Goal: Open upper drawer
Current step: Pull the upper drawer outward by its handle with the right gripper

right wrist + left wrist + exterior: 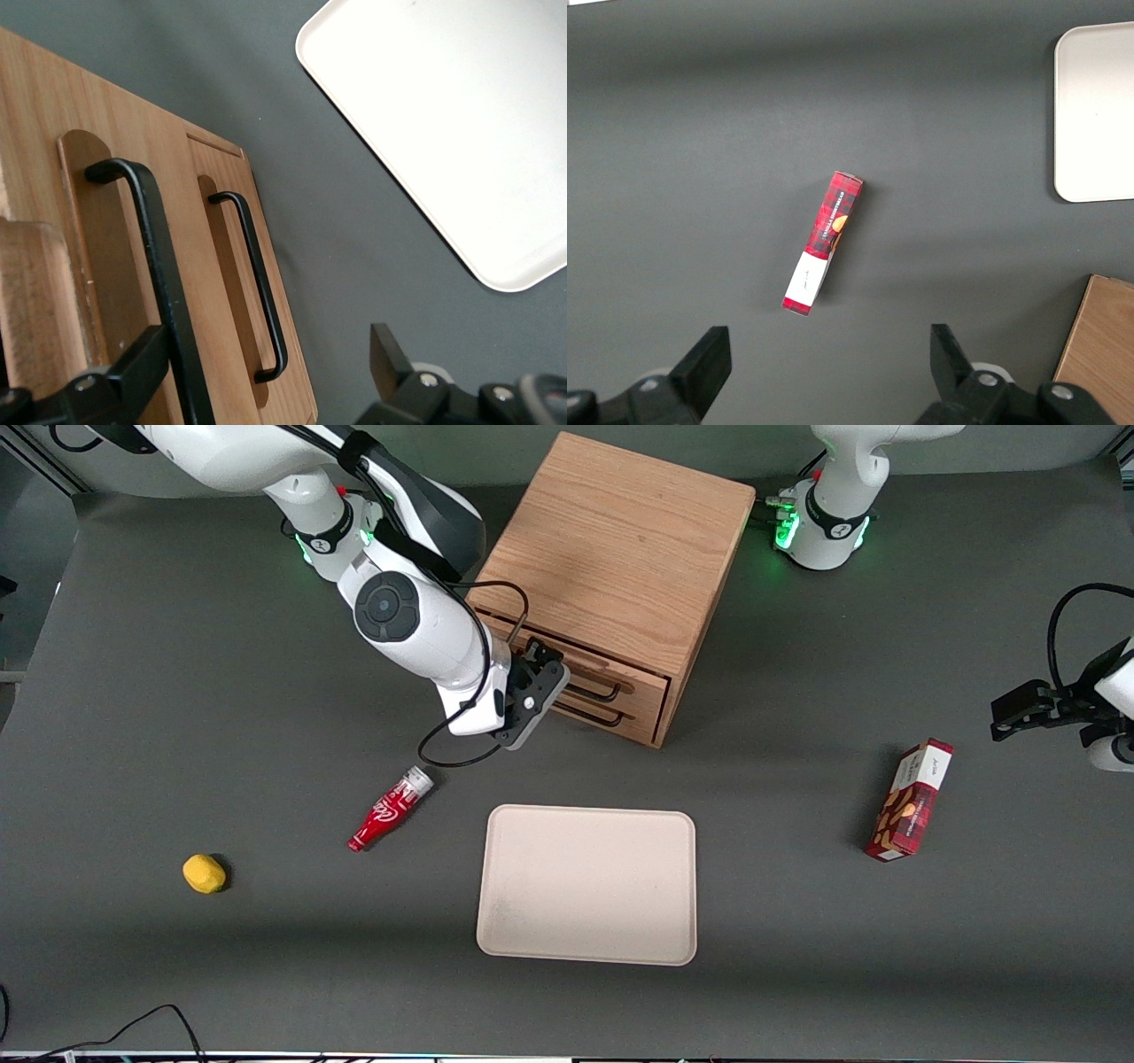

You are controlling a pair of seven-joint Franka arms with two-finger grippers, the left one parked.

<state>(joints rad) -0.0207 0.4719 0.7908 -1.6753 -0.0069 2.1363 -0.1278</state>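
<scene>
The oak cabinet [620,540] stands in the middle of the table with its two drawer fronts facing the front camera at an angle. The upper drawer [631,676] has a thin black wire handle [606,687]; the lower drawer [640,724] sits just below it. My right gripper [547,673] is open and right at the drawer fronts, at the working arm's end of the handles. In the right wrist view the upper drawer's handle [155,257] runs close past one finger [133,372]. The lower handle [257,283] lies between the two fingers of the gripper [264,341]. Nothing is gripped.
A beige tray [586,884] lies nearer the front camera than the cabinet. A red bottle [390,809] and a yellow lump [204,873] lie toward the working arm's end. A red box [911,801] lies toward the parked arm's end.
</scene>
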